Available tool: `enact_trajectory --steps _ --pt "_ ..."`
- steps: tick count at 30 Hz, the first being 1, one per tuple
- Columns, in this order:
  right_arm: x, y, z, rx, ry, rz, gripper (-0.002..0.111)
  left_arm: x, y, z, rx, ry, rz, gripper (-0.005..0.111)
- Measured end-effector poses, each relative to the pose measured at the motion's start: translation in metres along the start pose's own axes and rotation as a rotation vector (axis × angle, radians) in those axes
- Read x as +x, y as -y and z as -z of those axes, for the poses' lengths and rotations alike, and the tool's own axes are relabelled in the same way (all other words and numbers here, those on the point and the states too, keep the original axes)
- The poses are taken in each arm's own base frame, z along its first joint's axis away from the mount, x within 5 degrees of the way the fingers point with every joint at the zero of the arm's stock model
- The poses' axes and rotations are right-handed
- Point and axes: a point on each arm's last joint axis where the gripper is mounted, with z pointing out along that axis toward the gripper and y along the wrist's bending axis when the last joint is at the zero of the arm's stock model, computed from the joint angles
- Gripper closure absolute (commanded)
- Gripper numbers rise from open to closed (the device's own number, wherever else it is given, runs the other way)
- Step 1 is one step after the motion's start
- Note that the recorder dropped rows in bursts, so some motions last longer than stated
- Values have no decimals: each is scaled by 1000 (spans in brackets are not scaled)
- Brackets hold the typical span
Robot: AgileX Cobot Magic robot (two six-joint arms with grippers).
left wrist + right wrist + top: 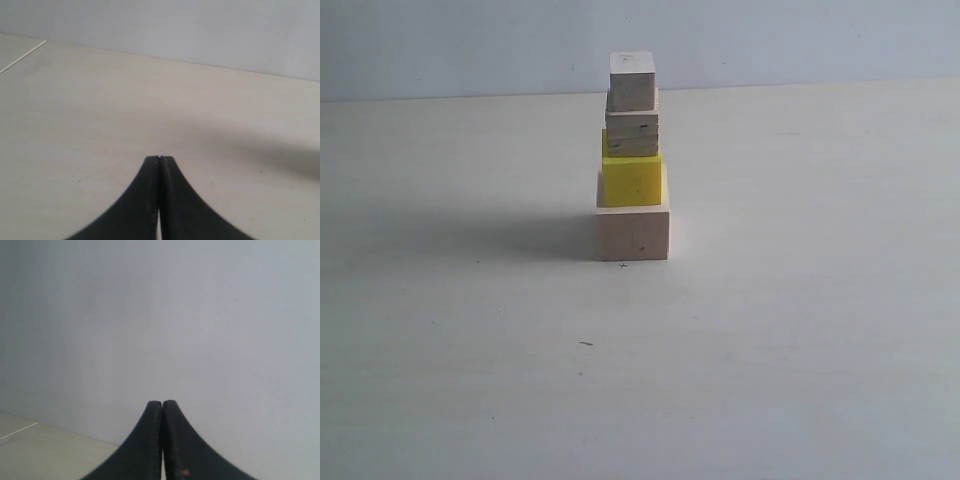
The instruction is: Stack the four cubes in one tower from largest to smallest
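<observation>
Near the middle of the pale surface, the tower stands complete in the exterior view. The large pale cube sits at the base, the yellow cube rests on it, the grained wood cube is on the yellow one, and the smallest pale cube is on top. The order runs from largest to smallest as the task asks. The edges are not perfectly flush, and the yellow cube sits a little toward the left of the base, but the column looks upright and nothing overhangs.

Neither arm shows in the exterior view. The left end effector has its jaws pressed together with nothing between them, above bare surface and with no cube in its view. The right end effector is likewise closed and empty, facing the grey wall.

Judging from this, the stacking is done and no cube is left to place.
</observation>
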Motion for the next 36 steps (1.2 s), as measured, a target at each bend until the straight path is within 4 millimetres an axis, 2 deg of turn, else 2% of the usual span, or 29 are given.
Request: enact_trajectory --steps 36 --pt "0 0 0 0 0 0 108 1 1 0 22 -11 -22 107"
